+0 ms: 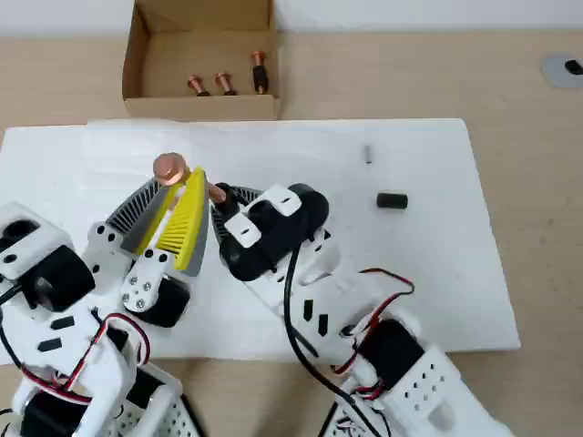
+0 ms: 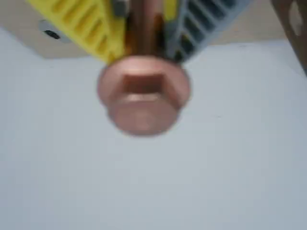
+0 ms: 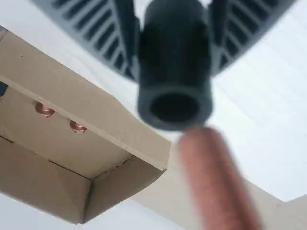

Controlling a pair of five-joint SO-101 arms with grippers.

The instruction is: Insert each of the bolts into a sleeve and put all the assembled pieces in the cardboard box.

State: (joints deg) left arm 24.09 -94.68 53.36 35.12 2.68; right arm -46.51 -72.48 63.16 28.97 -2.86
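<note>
My left gripper [image 1: 187, 188], with one yellow and one grey finger, is shut on the shank of a copper bolt [image 1: 170, 169] above the white mat. In the left wrist view the bolt's hex head [image 2: 143, 93] faces the camera below that gripper [image 2: 144, 24]. My right gripper [image 1: 226, 204] is shut on a black sleeve [image 3: 175, 62]. The bolt's shank tip [image 3: 216, 182] lies just off the sleeve's open mouth, outside it. A second black sleeve [image 1: 392, 200] lies loose on the mat to the right. The cardboard box [image 1: 137, 64] at the back holds three assembled pieces [image 1: 225, 84].
The white mat [image 1: 437, 273] covers most of the wooden table. A small grey pin [image 1: 368, 154] lies on it near the back right. A grey disc [image 1: 563, 69] sits at the table's far right edge. The box wall [image 3: 86, 158] stands close behind the sleeve.
</note>
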